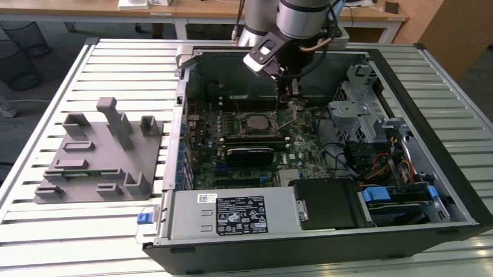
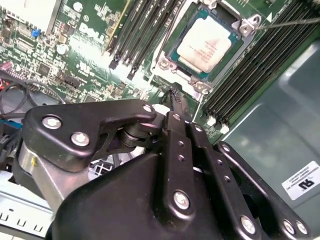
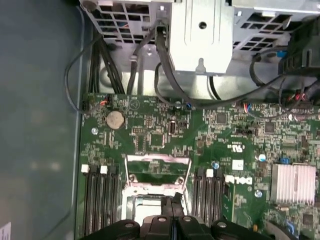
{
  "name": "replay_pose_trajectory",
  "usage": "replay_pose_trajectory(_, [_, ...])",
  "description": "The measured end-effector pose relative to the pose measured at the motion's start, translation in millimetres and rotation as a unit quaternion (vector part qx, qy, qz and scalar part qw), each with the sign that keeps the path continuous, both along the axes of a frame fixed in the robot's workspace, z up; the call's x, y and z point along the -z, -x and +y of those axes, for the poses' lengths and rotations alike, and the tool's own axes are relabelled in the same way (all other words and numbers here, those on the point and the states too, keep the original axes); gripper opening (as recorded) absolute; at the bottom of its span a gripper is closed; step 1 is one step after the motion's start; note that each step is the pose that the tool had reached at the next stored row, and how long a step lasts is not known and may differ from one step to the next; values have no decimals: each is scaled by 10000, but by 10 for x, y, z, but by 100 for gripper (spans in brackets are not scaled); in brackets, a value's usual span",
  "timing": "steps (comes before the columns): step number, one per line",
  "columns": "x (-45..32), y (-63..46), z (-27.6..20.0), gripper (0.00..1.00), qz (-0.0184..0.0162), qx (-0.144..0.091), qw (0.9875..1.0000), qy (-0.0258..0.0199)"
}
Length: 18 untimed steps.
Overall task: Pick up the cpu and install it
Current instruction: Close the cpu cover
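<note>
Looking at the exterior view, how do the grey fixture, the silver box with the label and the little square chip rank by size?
1. The grey fixture, clearly the largest.
2. The silver box, somewhat smaller.
3. The cpu, far smaller than both.

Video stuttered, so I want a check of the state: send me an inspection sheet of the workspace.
Surface: slatted metal table carrying an open computer case.
Job's things: cpu lies flat in its socket, uncovered, apart from the pincer.
Clutter: grey fixture on the table, at the exterior view's left of the case.
Grippers: pincer shut, holding nothing, tips close beside the socket.
Cables: black cables looped past the edge of the motherboard; coloured wires at the exterior view's right inside the case.
Surroundings: wooden desks beyond the table.
</note>
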<state>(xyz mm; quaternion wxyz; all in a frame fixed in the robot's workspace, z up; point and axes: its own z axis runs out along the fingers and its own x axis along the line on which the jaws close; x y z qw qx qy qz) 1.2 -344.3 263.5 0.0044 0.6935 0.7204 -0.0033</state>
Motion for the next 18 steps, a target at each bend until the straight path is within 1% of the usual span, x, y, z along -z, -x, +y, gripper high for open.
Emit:
replay_pose_trajectory(3, [9,-30,25,11,0,-13,10000,0])
replay_pose_trajectory(11, [28,-149,64,11,2,-51,10000,0])
replay_pose_trajectory(18, [49,-255,130,11,2,-53,10000,2])
